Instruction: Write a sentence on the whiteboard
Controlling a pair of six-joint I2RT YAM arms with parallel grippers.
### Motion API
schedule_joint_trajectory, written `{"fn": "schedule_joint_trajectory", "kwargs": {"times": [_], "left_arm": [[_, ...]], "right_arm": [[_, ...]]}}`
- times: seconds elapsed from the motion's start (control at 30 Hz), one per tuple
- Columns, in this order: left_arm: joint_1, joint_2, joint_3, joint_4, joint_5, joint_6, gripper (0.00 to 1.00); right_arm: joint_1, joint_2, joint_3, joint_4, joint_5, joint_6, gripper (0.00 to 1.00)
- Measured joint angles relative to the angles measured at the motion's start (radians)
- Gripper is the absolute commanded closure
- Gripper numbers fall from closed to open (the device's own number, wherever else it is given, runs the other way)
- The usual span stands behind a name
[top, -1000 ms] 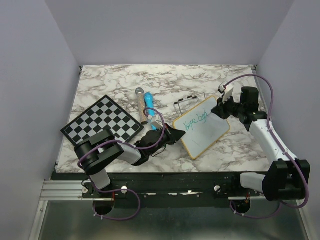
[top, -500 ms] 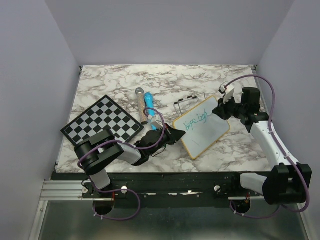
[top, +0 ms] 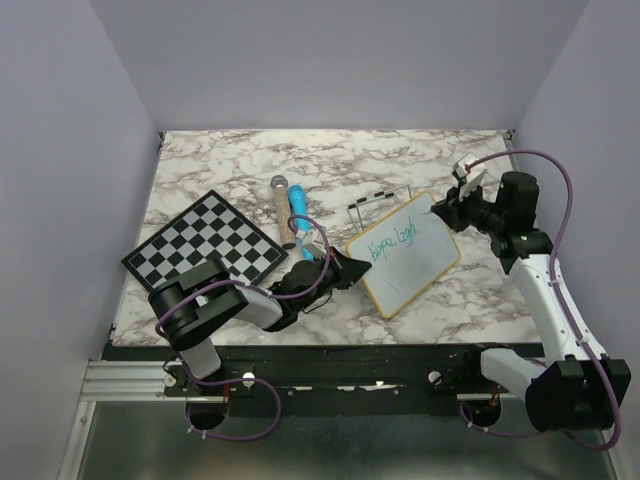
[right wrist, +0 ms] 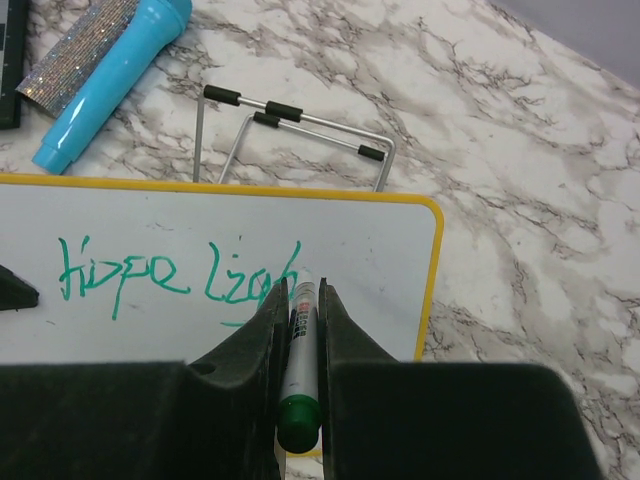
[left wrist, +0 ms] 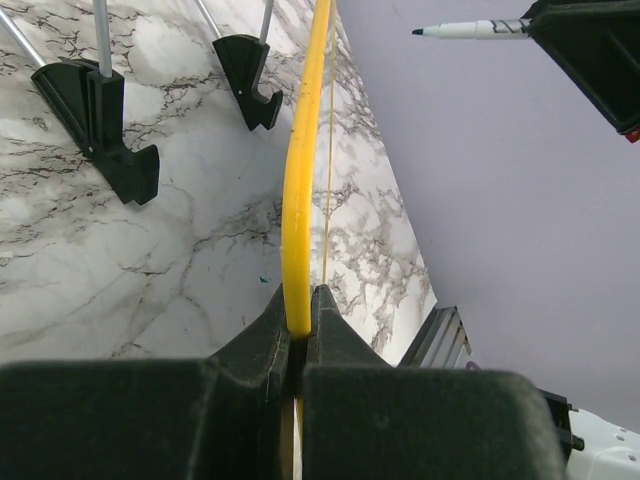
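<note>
Right tool (right wrist: 300,300) (gripping marker (right wrist: 298,420)) drawn back from whiteboard (top: 412,264), wire stand (right wrist: 285,109) behind

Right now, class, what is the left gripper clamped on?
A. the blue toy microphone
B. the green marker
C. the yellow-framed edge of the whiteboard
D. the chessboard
C: in the left wrist view, the left gripper is closed on the yellow frame of the whiteboard, which it holds edge-on. The green marker sits in the right gripper instead.
</note>
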Motion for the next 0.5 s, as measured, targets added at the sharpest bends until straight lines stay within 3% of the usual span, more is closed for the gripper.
{"fn": "schedule_joint_trajectory", "kwargs": {"times": [0.5], "left_arm": [[0.0, 0.0, -0.008, 0.015, 0.01, 0.016, 1.0]], "right_arm": [[0.0, -0.001, -0.035, 0.026, -0.031, 0.007, 1.0]]}}
